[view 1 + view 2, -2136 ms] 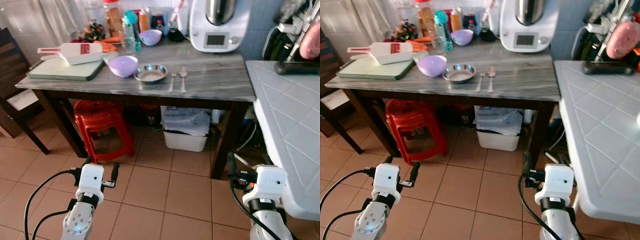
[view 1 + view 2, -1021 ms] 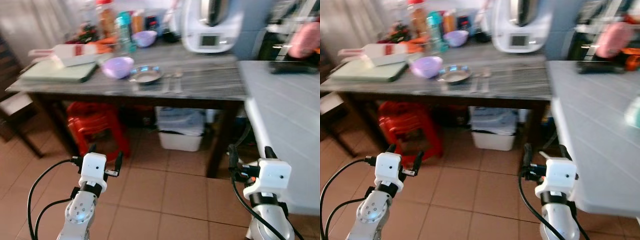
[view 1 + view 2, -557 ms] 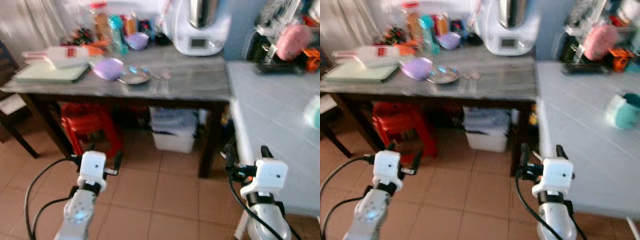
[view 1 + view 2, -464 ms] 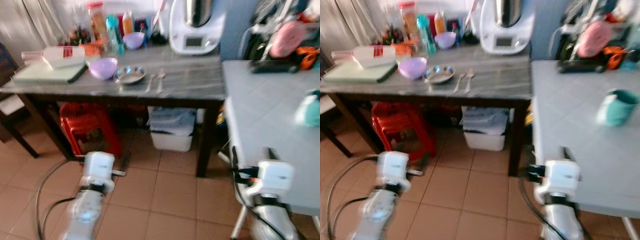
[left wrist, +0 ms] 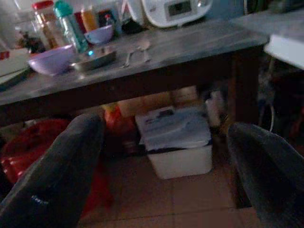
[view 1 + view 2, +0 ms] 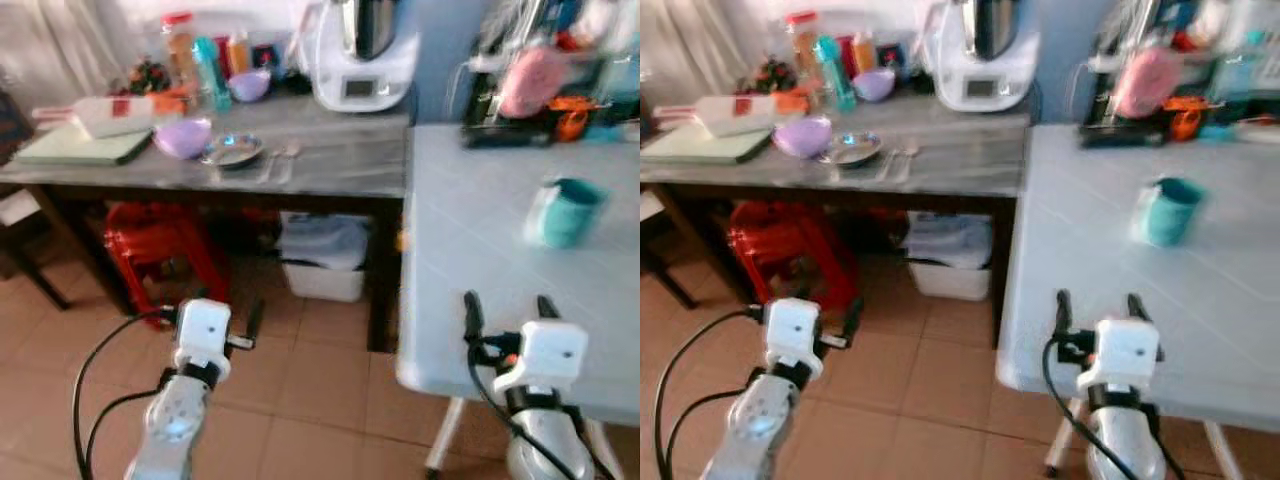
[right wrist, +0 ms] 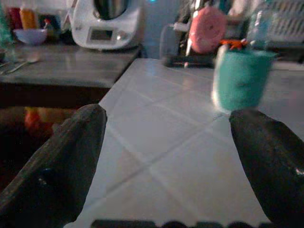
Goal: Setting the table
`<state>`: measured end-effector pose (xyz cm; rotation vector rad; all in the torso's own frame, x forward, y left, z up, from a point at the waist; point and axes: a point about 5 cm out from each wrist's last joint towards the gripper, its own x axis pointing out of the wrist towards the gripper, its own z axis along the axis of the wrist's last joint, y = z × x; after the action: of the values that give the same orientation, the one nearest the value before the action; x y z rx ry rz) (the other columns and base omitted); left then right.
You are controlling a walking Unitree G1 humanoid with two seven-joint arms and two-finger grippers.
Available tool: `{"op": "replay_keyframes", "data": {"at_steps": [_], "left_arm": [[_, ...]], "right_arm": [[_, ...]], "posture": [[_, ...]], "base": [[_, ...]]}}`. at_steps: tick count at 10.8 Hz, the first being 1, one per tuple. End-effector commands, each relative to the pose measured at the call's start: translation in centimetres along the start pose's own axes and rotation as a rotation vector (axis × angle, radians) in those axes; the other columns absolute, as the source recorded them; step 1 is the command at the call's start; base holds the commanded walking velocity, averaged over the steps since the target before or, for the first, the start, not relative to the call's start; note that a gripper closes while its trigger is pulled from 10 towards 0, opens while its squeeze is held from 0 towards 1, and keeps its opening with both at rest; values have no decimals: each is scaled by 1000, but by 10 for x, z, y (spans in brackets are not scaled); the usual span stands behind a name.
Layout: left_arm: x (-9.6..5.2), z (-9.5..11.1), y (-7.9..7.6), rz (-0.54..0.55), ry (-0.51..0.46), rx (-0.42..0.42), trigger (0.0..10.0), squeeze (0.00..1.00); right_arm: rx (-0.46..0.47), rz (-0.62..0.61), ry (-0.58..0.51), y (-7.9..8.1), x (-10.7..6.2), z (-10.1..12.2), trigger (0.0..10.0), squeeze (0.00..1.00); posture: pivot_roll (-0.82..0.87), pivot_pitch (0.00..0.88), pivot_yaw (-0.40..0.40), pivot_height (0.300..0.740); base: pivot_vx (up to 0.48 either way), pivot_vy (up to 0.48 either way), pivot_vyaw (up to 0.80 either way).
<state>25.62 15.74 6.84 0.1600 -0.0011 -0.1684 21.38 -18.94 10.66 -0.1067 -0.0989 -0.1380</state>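
A teal cup (image 6: 565, 210) stands on the white tiled table (image 6: 470, 250) at my right. On the grey marble table (image 6: 340, 165) to the left lie a purple bowl (image 6: 183, 137), a steel plate (image 6: 232, 150) and two spoons (image 6: 280, 155). My right gripper (image 6: 507, 308) is open over the tiled table's near edge, and the teal cup (image 7: 240, 78) shows a short way ahead of its fingers (image 7: 66, 166). My left gripper (image 6: 215, 312) is open and empty, over the floor at about table height, facing the marble table (image 5: 156, 52).
A white kitchen machine (image 6: 362, 55), bottles and a second purple bowl (image 6: 248, 84) crowd the marble table's back. A cutting board (image 6: 80, 145) lies at its left end. Under it stand a red stool (image 6: 160, 240) and a white bin (image 6: 320, 265). Pink and black items (image 6: 530, 85) sit behind the cup.
The whole view has swung to the right, so the teal cup and more of the tiled table have come into sight. Both grippers stay open, and the right one now sits over the tiled table's edge.
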Motion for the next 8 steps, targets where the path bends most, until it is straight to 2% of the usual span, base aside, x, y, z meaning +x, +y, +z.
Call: {"op": "replay_keyframes", "data": {"at_steps": [1,6,8], "left_arm": [[0,1,11,26,6,17,10000,0],[2,1,10,18,9,10,10000,0],[3,3,6,-39,-7,-18,10000,0]], "right_arm": [[14,5,-10,5,3,2,10000,0],[10,2,-11,5,3,1,10000,0],[0,-4,-9,4,4,1,10000,0]], "posture": [[31,0,99,740],[29,0,103,740],[30,0,101,740]], "base": [[0,-337,0],[0,-334,0],[0,0,0]]}}
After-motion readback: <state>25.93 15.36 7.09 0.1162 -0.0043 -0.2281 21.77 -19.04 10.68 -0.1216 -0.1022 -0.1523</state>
